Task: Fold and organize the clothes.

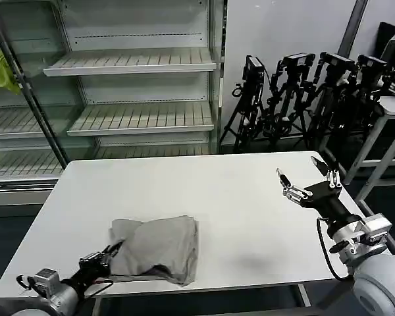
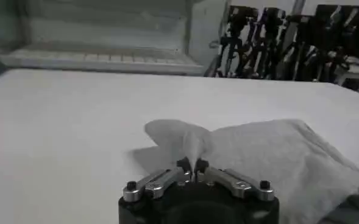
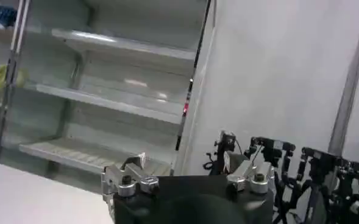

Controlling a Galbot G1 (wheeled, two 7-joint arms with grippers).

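**On the bench's near-left part: folded shirt, left claw pinching its edge**

Behind the bench's far edge stand empty shelf racks, with a yellow-green cloth hanging on the left one, and a cluster of black tripods beyond the far-right corner. The bench top around the shirt is bare. The grey T-shirt lies folded into a rough rectangle close to the near edge, left of centre. The left gripper reaches in low from the near-left corner, its fingers closed together on a raised fold of the shirt's left edge. The right gripper hovers above the right edge, lifted, its fingers spread apart.
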